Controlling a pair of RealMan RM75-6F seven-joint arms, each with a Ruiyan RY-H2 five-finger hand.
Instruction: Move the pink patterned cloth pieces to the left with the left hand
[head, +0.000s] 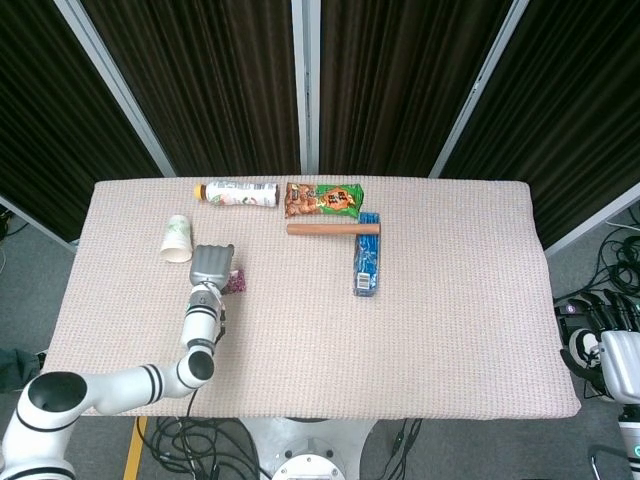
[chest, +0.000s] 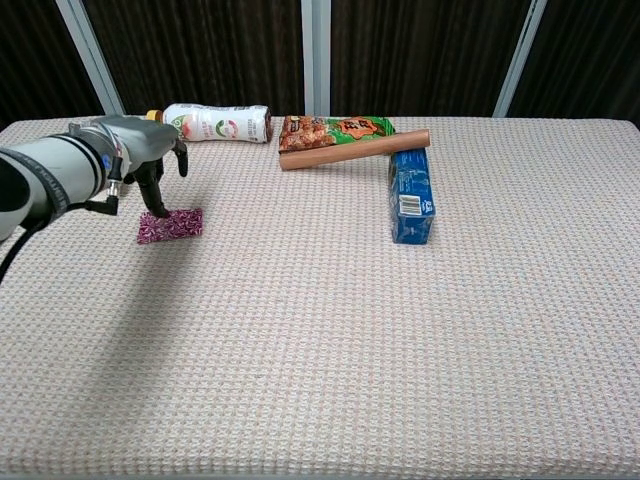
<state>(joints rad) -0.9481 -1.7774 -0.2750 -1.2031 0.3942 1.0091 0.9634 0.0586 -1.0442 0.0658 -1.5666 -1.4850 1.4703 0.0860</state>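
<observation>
Though partly hidden, cloth (head: 234, 282) beneath hand (head: 211, 265).

The left robot hand (chest: 140, 150) is hovering over the left part of the desk (chest: 320, 340), fingers pointing down beside the pink cloth (chest: 170, 225). Just to its left in the head view, a paper cup (head: 177, 239) is lying on its side, narrowing the way toward the desk's left edge. Behind it, a bottle (chest: 215, 122) is lying along the far edge, with a snack bag (chest: 335, 129) and a wooden rod (chest: 355, 149) further right. A blue box (chest: 411, 195) is sitting under the rod's right end. The near half and the whole right side of the desk are lying open for passage.
</observation>
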